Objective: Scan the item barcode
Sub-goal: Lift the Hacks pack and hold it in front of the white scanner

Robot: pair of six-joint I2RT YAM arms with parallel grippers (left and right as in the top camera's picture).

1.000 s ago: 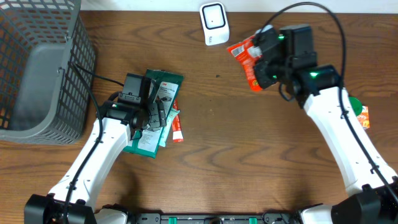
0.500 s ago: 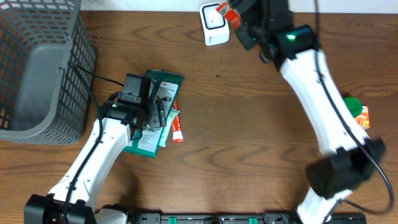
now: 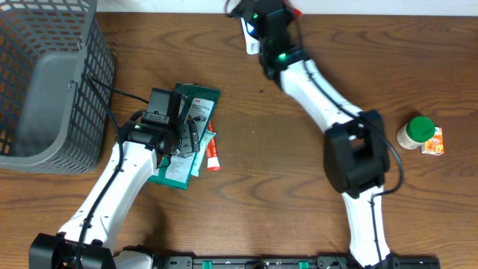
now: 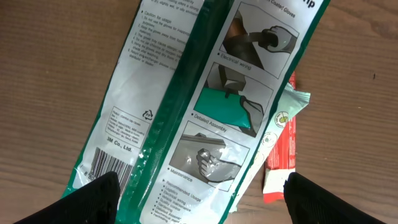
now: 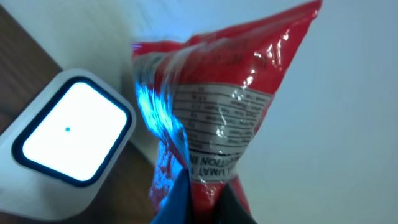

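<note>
**A:** What's the surface like?

**B:** A bench (image 3: 284, 194) of dark brown wood grain, smooth. A pale, plain wall (image 5: 348, 74) runs along its far edge. A grey mesh basket (image 3: 101, 71) with straight walls stands at the far left corner.

**A:** And the item?

**B:** The red packet (image 5: 230, 106) is up at the far edge, held off the wood just beside the scanner (image 5: 65, 134). It's glossy, crinkled foil with a white printed panel, and a blue glare runs down one crease. The right pincer (image 5: 202, 196) is pinched tight on its lower end.

**A:** The scanner itself?

**B:** A small white box with rounded corners. Its window glows white inside a dark frame.

**A:** The other arm?

**B:** The left pincer (image 4: 205, 199) stands wide above flat glove packs (image 4: 230, 93), left of the middle. They're printed white edged in green. A slim red pack (image 4: 280, 162) pokes out from under them. By the right edge sits a green-capped bottle (image 3: 416, 132) with a small orange box (image 3: 435, 140) just beside it.
</note>
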